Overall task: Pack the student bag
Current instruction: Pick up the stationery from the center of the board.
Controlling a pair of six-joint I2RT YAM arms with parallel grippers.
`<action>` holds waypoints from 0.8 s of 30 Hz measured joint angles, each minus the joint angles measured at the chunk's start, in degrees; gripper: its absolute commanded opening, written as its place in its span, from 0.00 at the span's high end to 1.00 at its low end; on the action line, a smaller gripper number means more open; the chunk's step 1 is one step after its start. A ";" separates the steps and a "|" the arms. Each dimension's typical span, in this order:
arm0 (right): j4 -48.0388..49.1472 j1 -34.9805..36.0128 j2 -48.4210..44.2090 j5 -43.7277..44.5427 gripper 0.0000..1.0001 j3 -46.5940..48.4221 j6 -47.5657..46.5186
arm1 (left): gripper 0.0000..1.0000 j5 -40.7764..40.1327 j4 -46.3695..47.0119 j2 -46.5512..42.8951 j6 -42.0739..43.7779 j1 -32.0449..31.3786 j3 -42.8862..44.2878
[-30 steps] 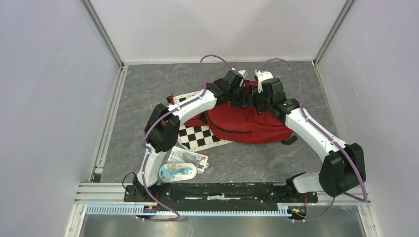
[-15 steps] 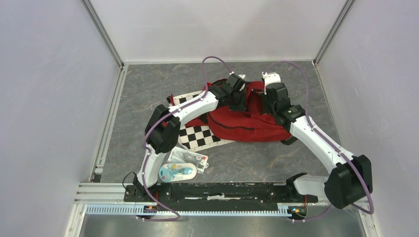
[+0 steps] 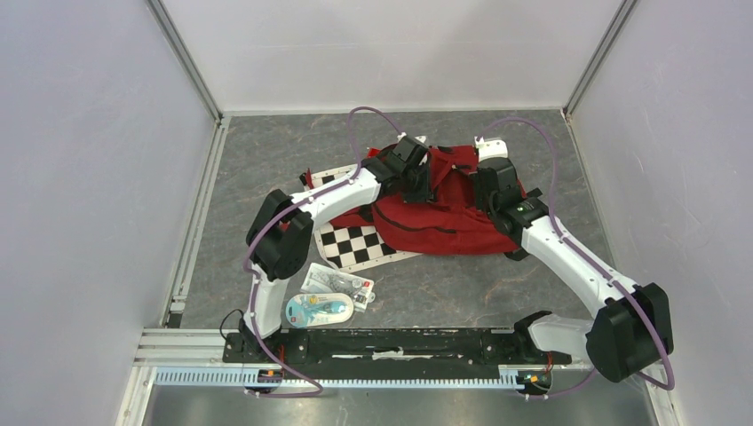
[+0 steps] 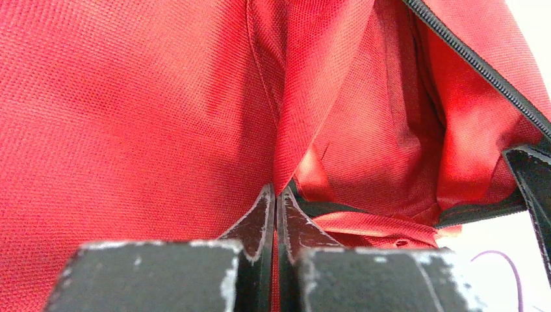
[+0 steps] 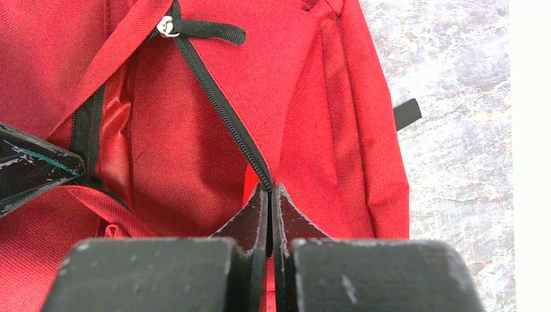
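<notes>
Top external view: the student bag (image 3: pixel 439 229) lies mid-table (image 3: pixel 257 151), toward 12 o'clock from the arm bases, with its long axis running 9 to 3 o'clock. Both grippers sit at its 12 o'clock edge, on the mouth.

The left gripper (image 4: pixel 276 195) is pressed together on a fold of red fabric. The right gripper (image 5: pixel 268 192) is pressed together on the fabric lip where the zipper (image 5: pixel 217 97) runs into it; the pull tab (image 5: pixel 170 26) lies further up that zipper.

Judgement: the 2 pinch points lie side by side along the long axis, so spreading the mouth calls for drawing them apart toward 9 and 3 o'clock. Bare table lies on both sides.

The checkerboard card (image 3: pixel 355 246) runs under the bag's 8 o'clock edge. 2 packaged items (image 3: pixel 320 309) lie nearest the left arm.
</notes>
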 measured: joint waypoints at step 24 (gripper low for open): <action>7.63 -0.79 -6.51 -8.20 0.36 0.00 -11.65 | 0.00 -4.39 4.20 -17.09 6.45 1.99 -9.44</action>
